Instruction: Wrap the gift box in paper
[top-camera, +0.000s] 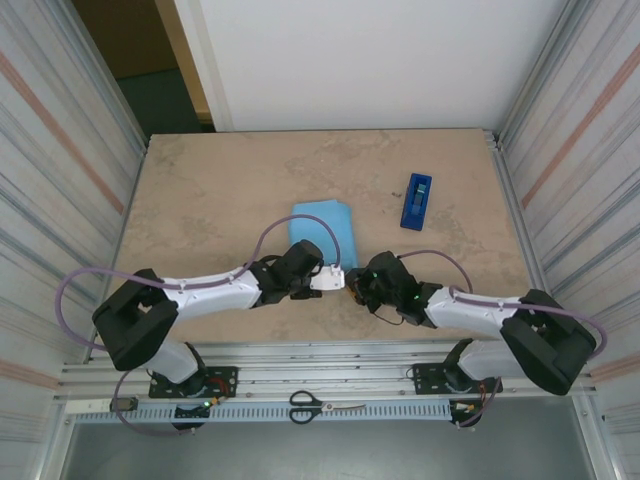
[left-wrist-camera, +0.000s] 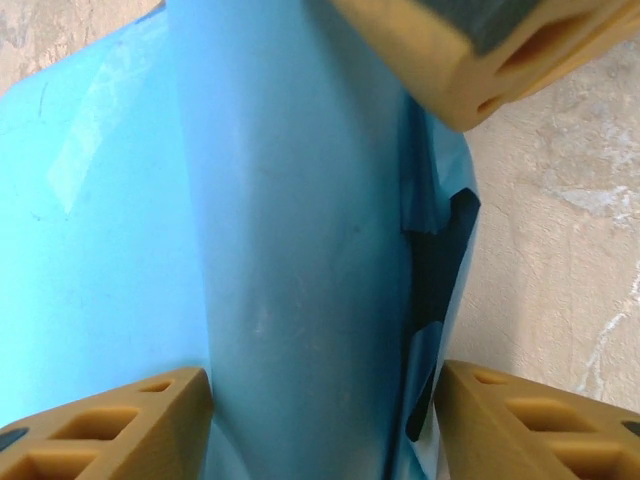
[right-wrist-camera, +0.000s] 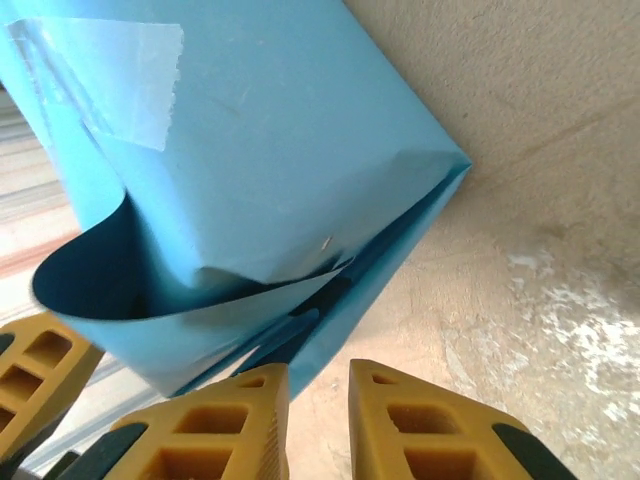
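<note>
Where its end gapes, the taped sky-blue paper (right-wrist-camera: 300, 130) shows navy

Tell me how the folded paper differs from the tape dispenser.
The paper shows sky blue; the tape dispenser is darker blue. The paper forms a broad, squarish bundle; the tape dispenser is narrow. The paper lies mid-table; the tape dispenser sits farther right and back. Both rest on the table.

- Overhead view — even, soft light; the surface (top-camera: 200, 200) is bright, shadows faint.
- Wrist views are close: the paper (left-wrist-camera: 100, 250) carries a pale sheen.
- The left claw (left-wrist-camera: 322, 380) looks slightly blurred at the bottom edge.
</note>
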